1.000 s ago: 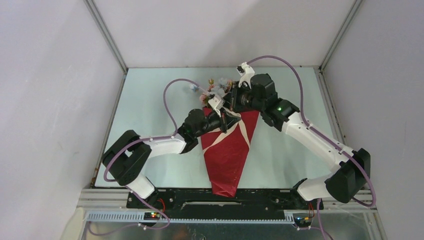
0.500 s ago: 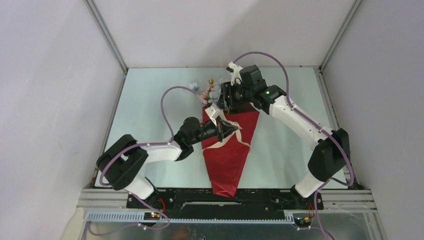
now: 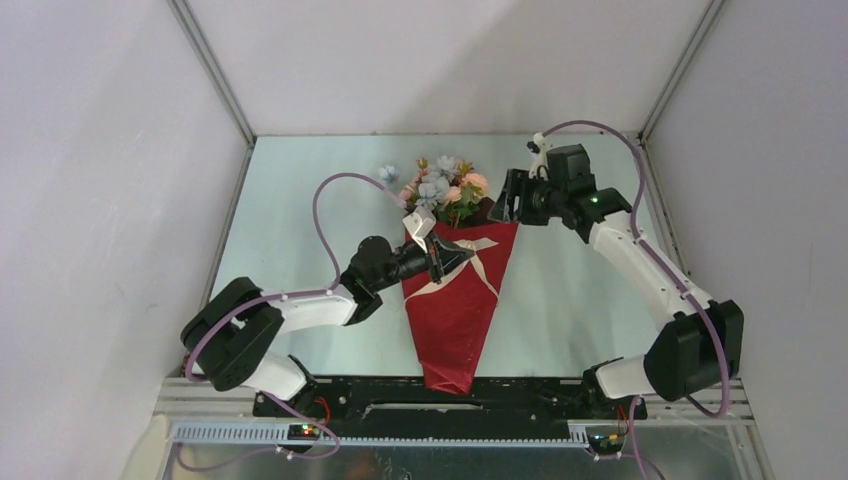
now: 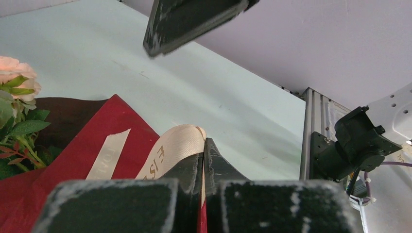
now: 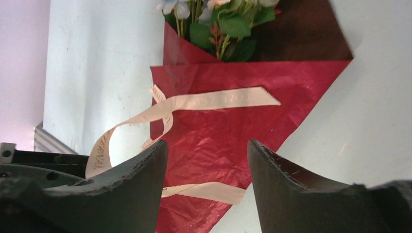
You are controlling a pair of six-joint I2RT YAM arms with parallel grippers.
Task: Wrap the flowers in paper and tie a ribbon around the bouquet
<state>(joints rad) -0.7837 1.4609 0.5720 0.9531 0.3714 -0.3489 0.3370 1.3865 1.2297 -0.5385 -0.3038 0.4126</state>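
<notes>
Looking at the paper (image 3: 455,310), what is it like?

Crinkled and glossy, bright red outside, folded into a long cone. Its dark maroon inner face shows at the wide mouth, just beyond the left gripper (image 4: 203,154).

And the flowers (image 3: 445,190)?

Pink rose heads, pale blue clusters and green leaves fan out of that mouth (some stems show among the leaves), past the left gripper's fingertips and ahead of the right gripper (image 5: 206,145).

Where is the ribbon (image 5: 214,100)?

It is flat and cream, with faint lettering I cannot read, and it crosses the red face. The left gripper's fingers are pressed together, pinching a loop of it. One notched end lies flat on the paper in front of the right gripper, and another length arches off the cone's edge over the pale table (image 3: 300,210).

And the right gripper itself?

Its jaws stand spread with nothing between them, clear of the paper.

Anything in the way?

Scuffed dark fingers fill the bottom of both wrist views. A dark slab (image 4: 194,19), cut off at the top of the left wrist view, I cannot identify.
</notes>
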